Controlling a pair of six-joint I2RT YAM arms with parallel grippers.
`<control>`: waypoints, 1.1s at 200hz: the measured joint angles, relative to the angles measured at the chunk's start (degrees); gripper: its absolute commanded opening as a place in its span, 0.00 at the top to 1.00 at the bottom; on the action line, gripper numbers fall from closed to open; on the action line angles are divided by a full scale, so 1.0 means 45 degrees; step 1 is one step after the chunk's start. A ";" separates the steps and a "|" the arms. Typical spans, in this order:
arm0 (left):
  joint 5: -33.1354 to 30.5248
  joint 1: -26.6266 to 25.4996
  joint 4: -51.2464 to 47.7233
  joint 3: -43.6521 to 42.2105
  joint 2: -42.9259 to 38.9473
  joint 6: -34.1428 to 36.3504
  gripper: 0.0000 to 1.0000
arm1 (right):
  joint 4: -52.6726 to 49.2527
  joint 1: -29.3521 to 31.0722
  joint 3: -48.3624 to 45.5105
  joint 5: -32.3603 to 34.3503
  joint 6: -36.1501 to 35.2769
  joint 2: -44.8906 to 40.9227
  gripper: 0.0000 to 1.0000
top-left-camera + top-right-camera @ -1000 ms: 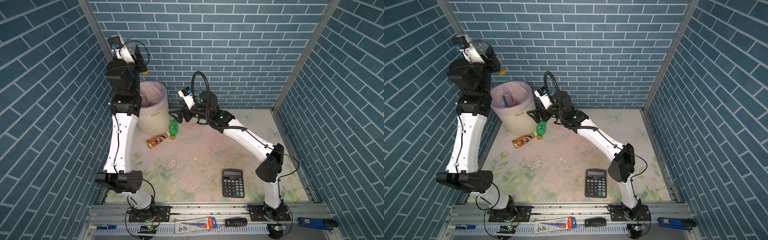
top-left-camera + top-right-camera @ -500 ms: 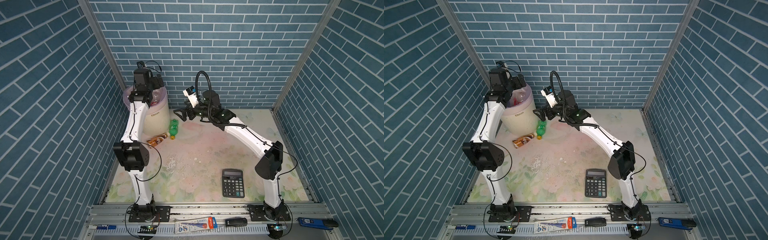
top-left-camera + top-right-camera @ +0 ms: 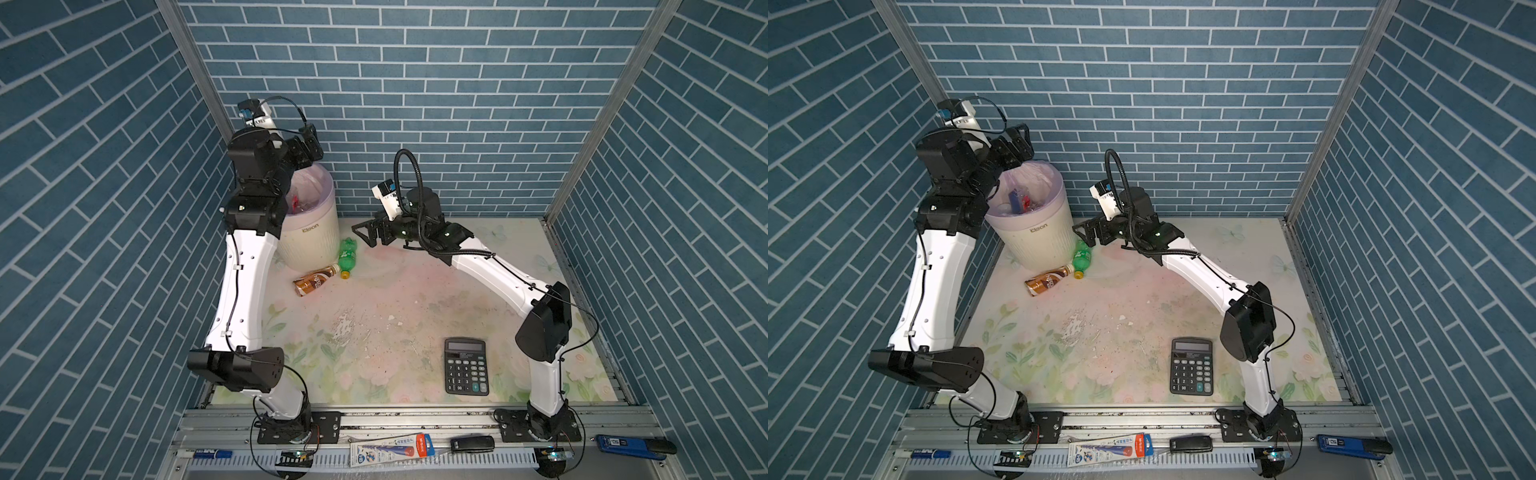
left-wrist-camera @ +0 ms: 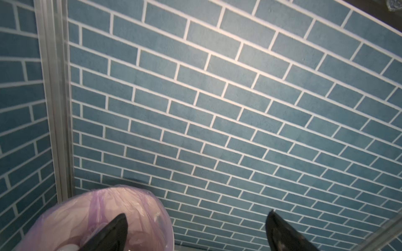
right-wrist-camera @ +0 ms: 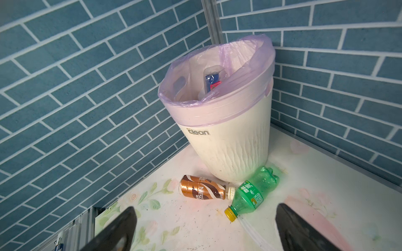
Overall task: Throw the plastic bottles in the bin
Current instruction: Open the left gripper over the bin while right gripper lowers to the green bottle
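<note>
my left gripper (image 3: 311, 145) hanging open, empty, above the round cream-white ribbed bin (image 3: 309, 245), my right gripper (image 3: 368, 232) hanging open, empty, right of the lying green plastic bottle (image 3: 348, 254)

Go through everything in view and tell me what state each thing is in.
Bin: upright, lined, bottles inside.
Green bottle: lying down, capped.
Brown bottle: lying down, capped.
Calculator: flat, face up.
Left gripper: open, empty.
Right gripper: open, empty.
</note>
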 measured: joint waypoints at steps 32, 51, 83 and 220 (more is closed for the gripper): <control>0.0831 -0.0500 -0.0160 -0.2637 -0.0991 -0.0913 0.01 | 0.0112 -0.0277 -0.0573 0.0767 0.0816 0.0000 0.01; 0.1520 -0.0520 -0.0209 -0.4454 -0.1564 -0.1647 0.01 | 0.0097 -0.0389 -0.1059 0.1311 0.1447 0.0024 0.01; 0.2307 -0.0515 -0.0165 -0.8150 -0.3075 -0.2871 0.01 | 0.0408 -0.0350 -0.1175 0.1681 0.2642 0.0602 0.03; 0.5678 0.1666 0.1501 -1.4858 -0.5848 -0.5955 0.01 | 0.0233 0.1195 0.1389 0.1350 0.5994 0.6314 0.19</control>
